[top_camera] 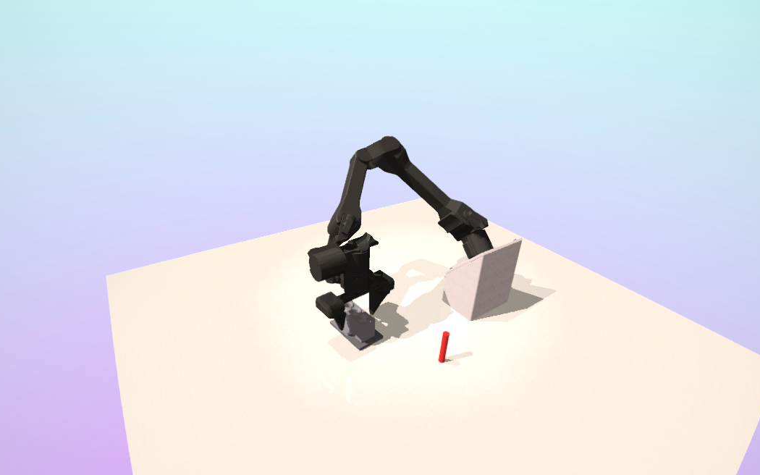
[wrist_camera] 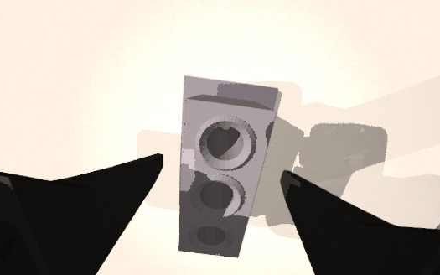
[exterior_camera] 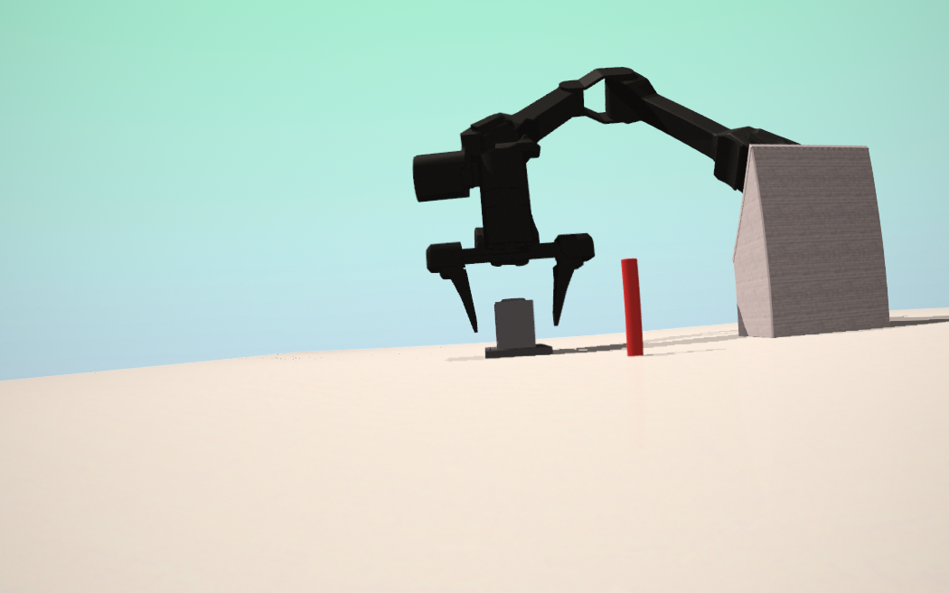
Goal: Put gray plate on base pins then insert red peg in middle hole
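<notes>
The gray plate [top_camera: 361,326] [exterior_camera: 514,324] [wrist_camera: 191,117], a thick block with three holes, sits flat on the dark base [top_camera: 370,342] [exterior_camera: 518,352] [wrist_camera: 202,87], with no gap visible in the exterior view. A pale bit, like a pin's top, shows inside the uppermost hole in the wrist view; the other pin is hidden. The middle hole is empty. My gripper [top_camera: 357,321] [exterior_camera: 515,328] [wrist_camera: 222,168] is wide open around the plate, one finger on each side, both clear of it in the wrist view. The red peg [top_camera: 444,347] [exterior_camera: 632,305] stands upright on the table, apart from the base.
A wood-grained, slanted block [top_camera: 491,283] [exterior_camera: 824,243] stands beyond the peg, on the right in the top and exterior views, in front of the arm's foot. Its corner enters the wrist view at the lower right. The pale table [top_camera: 223,354] [exterior_camera: 315,472] bears everything.
</notes>
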`<action>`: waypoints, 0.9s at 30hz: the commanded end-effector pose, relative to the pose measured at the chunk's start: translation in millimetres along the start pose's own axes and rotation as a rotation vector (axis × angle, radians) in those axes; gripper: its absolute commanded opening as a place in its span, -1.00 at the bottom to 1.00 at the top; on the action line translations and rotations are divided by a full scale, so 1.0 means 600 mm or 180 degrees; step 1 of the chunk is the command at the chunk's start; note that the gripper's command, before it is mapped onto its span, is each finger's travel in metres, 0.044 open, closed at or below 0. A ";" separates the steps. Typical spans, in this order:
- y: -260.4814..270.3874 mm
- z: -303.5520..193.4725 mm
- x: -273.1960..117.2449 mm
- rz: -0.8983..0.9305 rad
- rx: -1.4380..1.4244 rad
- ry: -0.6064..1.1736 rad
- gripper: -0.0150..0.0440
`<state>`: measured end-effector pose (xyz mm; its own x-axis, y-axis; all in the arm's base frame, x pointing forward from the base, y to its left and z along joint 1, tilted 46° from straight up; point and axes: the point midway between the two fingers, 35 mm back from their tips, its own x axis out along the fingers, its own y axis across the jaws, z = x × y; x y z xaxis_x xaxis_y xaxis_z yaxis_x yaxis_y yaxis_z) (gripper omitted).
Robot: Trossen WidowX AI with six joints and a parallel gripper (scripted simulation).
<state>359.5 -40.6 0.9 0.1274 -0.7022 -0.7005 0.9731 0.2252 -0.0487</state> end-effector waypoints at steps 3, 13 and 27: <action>0.011 -0.006 -0.123 0.0057 -0.0030 0.0030 1.00; 0.007 -0.011 -0.190 0.0041 -0.0017 0.0008 1.00; -0.142 -0.328 -0.186 0.0042 -0.1178 0.0037 1.00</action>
<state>253.1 143.4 -36.0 0.1396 -0.6801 -0.7197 0.8626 0.4404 -0.2488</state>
